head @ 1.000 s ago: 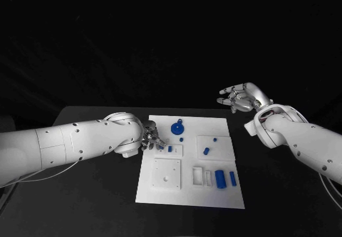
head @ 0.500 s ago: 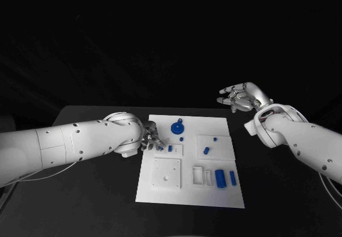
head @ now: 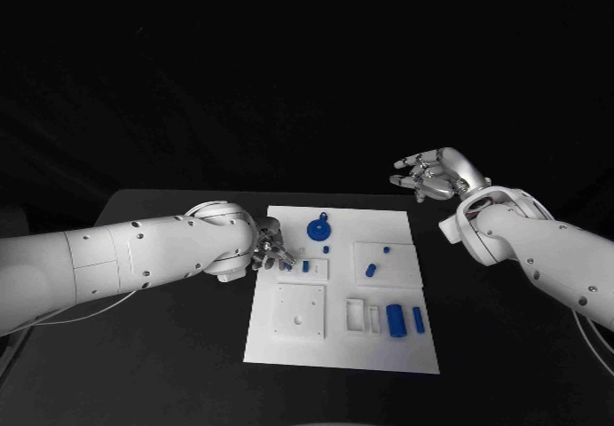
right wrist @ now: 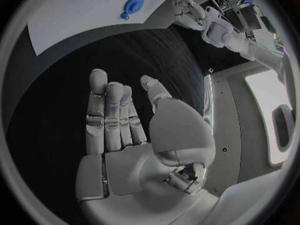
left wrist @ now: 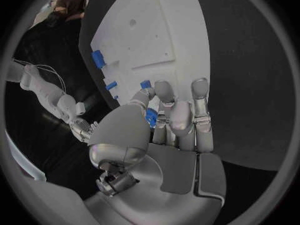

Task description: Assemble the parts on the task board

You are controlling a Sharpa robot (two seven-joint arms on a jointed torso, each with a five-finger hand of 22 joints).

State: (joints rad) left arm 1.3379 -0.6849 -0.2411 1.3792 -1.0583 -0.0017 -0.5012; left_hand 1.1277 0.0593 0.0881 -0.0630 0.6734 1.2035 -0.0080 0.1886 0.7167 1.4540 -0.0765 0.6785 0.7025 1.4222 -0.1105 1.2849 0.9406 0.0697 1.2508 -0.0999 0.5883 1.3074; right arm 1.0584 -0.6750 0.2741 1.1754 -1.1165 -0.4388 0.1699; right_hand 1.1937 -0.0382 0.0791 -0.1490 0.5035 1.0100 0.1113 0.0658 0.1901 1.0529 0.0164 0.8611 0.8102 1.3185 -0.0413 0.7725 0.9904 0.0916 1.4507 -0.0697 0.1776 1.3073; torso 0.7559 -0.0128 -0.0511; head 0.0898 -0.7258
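Observation:
The white task board (head: 335, 351) lies in the middle of the black table. My left hand (head: 271, 251) is low over the board's left edge, and its thumb and fingers pinch a small blue part (left wrist: 150, 116). A blue peg (head: 304, 265) lies on the board right beside those fingers. On the board are also a blue round disc (head: 318, 232), small blue pegs (head: 370, 271) and two blue cylinders (head: 396, 320). My right hand (head: 435, 175) is raised beyond the board's far right corner, fingers partly curled and holding nothing (right wrist: 125, 120).
A raised white square block (head: 303, 311) and two white rectangular frames (head: 355, 315) stand at the board's near half. Black table surface (head: 153, 355) lies on both sides of the board. The blue disc (right wrist: 133, 5) also appears in the right wrist view.

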